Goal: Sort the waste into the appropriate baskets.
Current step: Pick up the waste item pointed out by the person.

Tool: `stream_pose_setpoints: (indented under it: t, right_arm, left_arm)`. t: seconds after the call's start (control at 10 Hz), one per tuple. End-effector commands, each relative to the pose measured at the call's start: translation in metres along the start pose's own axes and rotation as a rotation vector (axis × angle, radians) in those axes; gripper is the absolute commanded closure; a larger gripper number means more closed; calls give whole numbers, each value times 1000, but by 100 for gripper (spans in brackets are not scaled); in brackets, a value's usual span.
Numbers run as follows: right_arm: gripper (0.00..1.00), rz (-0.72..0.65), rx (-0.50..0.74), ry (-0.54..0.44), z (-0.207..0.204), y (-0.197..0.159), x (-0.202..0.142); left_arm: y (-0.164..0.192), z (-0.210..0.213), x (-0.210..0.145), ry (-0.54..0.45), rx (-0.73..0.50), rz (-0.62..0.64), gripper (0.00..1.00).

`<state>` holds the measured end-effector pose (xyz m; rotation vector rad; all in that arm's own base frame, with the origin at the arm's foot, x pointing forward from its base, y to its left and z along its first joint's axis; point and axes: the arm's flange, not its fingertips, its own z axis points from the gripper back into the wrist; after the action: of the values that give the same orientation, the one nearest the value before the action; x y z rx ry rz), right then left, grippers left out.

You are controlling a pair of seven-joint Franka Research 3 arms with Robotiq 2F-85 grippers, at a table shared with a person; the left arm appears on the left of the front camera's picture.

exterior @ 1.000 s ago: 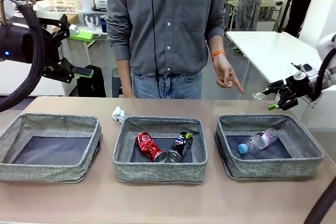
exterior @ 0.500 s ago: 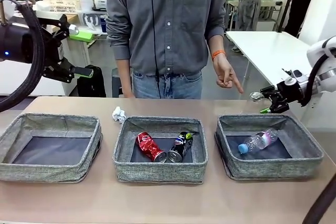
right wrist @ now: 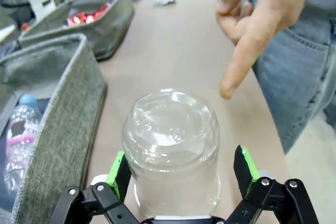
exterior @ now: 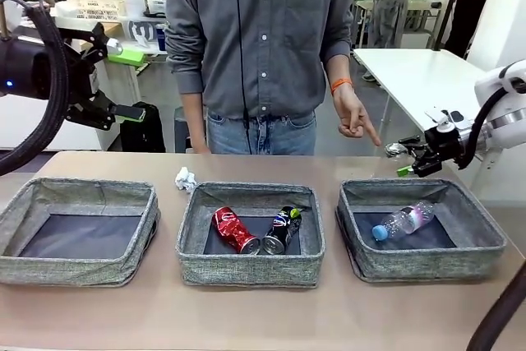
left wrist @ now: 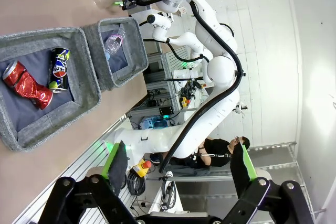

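Observation:
A clear plastic cup (right wrist: 170, 148) stands bottom-up on the table near its far edge, beyond the right basket (exterior: 427, 265). My right gripper (exterior: 403, 159) is open, with one finger on either side of the cup and a gap on one side. A clear bottle (exterior: 404, 221) with a blue cap lies in the right basket. The middle basket (exterior: 251, 269) holds a crushed red can (exterior: 237, 230) and a dark can (exterior: 282, 230). Crumpled white paper (exterior: 186, 178) lies on the table behind it. The left basket (exterior: 78, 267) is empty. My left gripper (exterior: 123, 80) hangs open, high at the far left.
A person in a grey shirt stands at the far side, and the person's hand (exterior: 356, 121) points down close to the cup. Bare table (exterior: 263, 318) runs along the front of the baskets. A white table (exterior: 427, 80) stands behind on the right.
My right gripper has slid left along the far edge until its fingers came around the cup. The left arm and the person's hand have stayed where they were.

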<state>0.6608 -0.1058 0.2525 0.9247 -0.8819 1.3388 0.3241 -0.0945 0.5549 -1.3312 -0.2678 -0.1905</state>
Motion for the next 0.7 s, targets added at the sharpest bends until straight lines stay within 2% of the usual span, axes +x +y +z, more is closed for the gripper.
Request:
stream_pose_setpoints:
  t: [0.0, 0.2, 0.6]
  right_arm:
    - [0, -51, -15, -86, -3, -7, 7]
    - [0, -47, -57, -153, -8, -5, 9]
    - [0, -29, -72, -172, -12, 0, 7]
  left_arm:
    - [-3, 0, 0, -1, -2, 7, 0]
    - [-3, 0, 0, -1, -2, 7, 0]
    - [-3, 0, 0, -1, -2, 7, 0]
